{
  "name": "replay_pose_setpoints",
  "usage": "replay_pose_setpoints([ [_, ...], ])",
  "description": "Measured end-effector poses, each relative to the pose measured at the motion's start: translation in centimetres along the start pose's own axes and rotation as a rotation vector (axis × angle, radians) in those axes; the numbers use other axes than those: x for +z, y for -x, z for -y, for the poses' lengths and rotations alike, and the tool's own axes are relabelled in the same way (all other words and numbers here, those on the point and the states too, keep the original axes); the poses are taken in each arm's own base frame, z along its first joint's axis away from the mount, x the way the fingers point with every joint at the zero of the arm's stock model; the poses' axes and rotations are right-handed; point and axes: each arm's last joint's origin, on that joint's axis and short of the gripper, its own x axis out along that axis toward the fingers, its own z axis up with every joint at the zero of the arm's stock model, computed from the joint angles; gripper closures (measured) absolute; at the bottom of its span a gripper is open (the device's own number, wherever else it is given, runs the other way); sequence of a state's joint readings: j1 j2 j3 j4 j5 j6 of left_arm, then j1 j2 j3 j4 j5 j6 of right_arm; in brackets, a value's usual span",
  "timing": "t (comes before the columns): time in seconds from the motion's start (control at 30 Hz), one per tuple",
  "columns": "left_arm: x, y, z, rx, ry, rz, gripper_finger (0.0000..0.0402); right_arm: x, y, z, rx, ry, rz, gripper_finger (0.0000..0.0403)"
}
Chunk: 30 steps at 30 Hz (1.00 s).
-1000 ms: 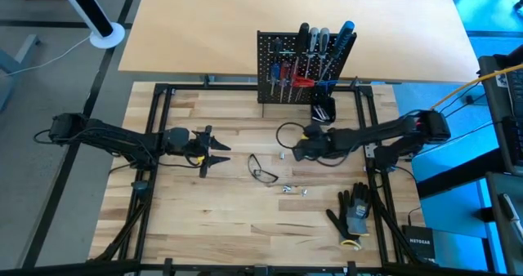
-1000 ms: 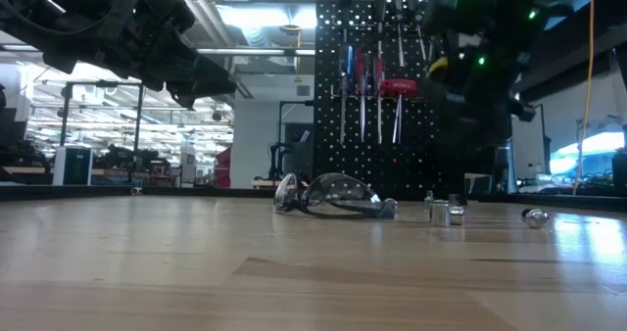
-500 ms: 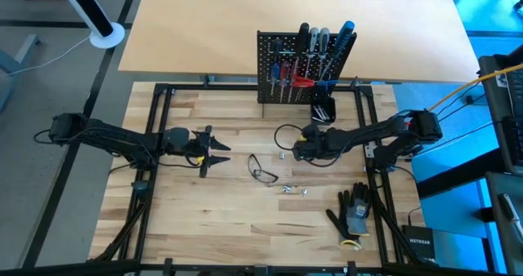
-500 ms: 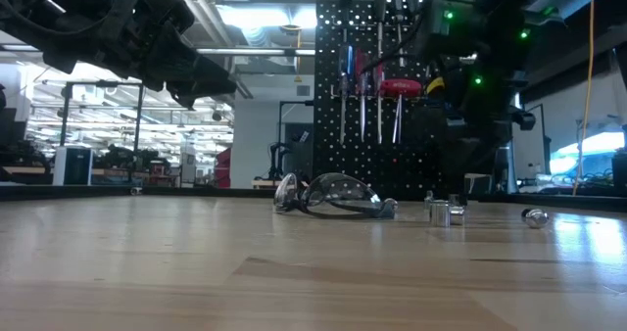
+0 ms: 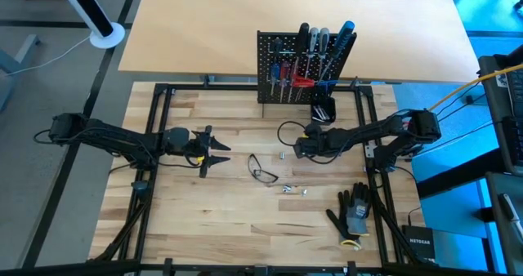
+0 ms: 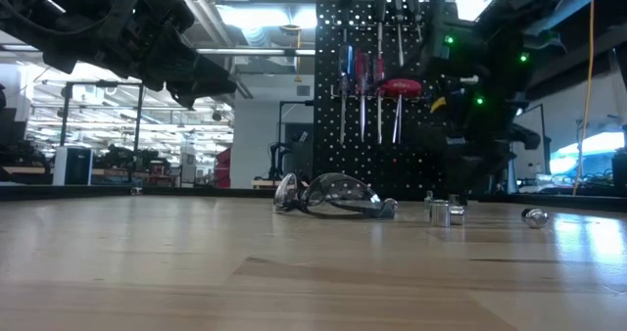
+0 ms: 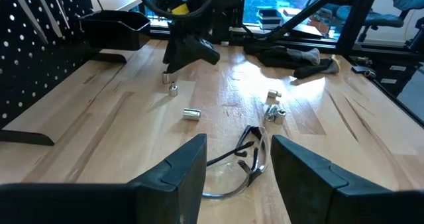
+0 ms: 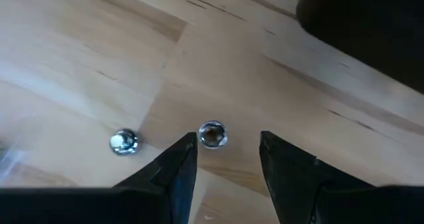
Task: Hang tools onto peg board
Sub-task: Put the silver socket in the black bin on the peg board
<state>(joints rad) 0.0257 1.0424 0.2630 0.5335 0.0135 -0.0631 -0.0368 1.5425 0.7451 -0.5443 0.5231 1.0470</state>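
Observation:
The black peg board [image 5: 298, 68] stands upright at the table's far edge, and screwdrivers [image 5: 304, 64] with red, blue, black and grey handles hang on it. It also shows in the low view [image 6: 377, 96]. My right gripper [image 8: 225, 148] is open and slants down close above the table. A small upright metal socket [image 8: 212, 134] stands on the wood just beyond its fingertips, and another [image 8: 124, 142] lies beside it. In the high view my right gripper [image 5: 296, 150] is in front of the board. My left gripper [image 5: 221, 149] waits open at mid-left, above the table.
Clear safety glasses [image 5: 263, 171] lie at the table's middle, in front of my left gripper [image 7: 238, 158]. More small metal sockets [image 5: 294, 189] lie nearer the front. A black bin hangs on the board's lower right. Black gloves [image 5: 353, 213] lie at the near right.
My right gripper has come down toward the table in front of the peg board, tipping a little more downward, and stays open. Nothing on the table has moved.

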Motion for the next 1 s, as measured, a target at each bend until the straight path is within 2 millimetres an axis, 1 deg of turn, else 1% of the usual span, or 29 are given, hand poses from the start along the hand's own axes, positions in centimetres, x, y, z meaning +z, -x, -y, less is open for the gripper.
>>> replay_pose_setpoints([
  [0.3, 0.0, 0.0, 0.0, 0.0, 0.0, 0.0, 0.0243, -0.3, -0.7, 0.0, 0.052, -0.03, 0.02, 0.0237],
  [0.53, 0.0, 0.0, 0.0, 0.0, 0.0, 0.0, 0.0243, -1.0, -1.4, 0.7, 0.025, -0.028, 0.057, 0.0237],
  [1.0, 0.0, 0.0, 0.0, 0.0, 0.0, 0.0, 0.0243, -0.6, -1.3, 0.1, 0.068, -0.016, 0.118, 0.0237],
])
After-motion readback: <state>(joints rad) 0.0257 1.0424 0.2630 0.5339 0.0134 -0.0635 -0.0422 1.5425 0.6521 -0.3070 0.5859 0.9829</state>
